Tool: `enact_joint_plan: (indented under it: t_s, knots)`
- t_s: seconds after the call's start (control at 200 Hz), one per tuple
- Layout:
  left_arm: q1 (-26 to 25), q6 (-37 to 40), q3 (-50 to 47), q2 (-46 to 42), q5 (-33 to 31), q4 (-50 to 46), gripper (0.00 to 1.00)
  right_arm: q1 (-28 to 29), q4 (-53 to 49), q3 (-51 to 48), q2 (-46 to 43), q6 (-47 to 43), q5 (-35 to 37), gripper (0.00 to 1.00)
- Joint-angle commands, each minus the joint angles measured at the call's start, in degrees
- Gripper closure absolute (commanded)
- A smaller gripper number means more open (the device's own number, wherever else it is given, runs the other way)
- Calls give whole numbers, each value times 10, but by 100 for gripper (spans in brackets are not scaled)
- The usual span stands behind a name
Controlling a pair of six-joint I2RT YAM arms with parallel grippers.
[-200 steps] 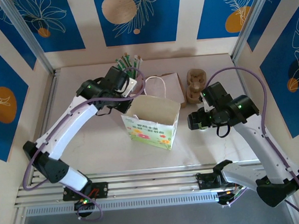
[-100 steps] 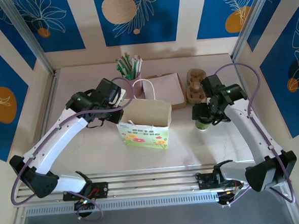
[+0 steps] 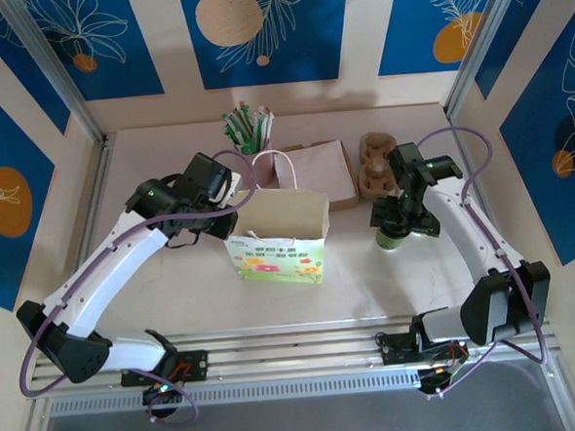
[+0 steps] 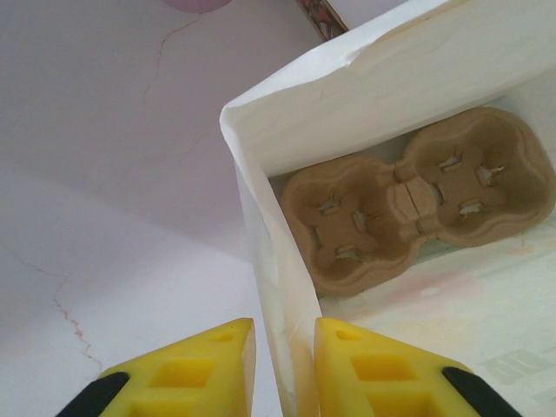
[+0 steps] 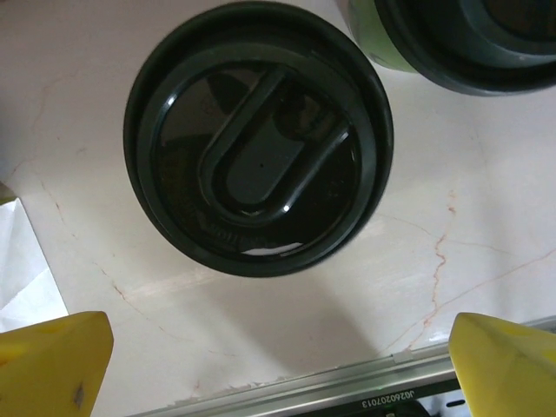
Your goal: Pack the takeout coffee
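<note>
Takeout coffee (image 5: 258, 148), framed by the wide-open right hand (image 5: 278, 360), is to be grasped next; the bag (image 4: 365, 95) is straddled at its wall by the left hand (image 4: 285, 365), grip unclear.

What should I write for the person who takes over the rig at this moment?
Left gripper: fingers on either side of the paper bag's left wall; unclear whether it grips.
Right gripper: wide open above the takeout coffee, fingers clear of its black lid.
Done: the bag stands open, with a cup carrier lying inside.
Left: grasp the coffee and set it in the bag.
</note>
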Motion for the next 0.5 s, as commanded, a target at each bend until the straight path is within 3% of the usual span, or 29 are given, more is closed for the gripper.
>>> enact_joint_plan:
  t_s: [0.0,0.495]
  knots:
    - [4,-3,-5,-10,-14,-3,76,-4,3,2,11,8,5,1]
    - [3,-3,-12,-4,-16,5,71,-35,26,-4,44,-2,-40,1]
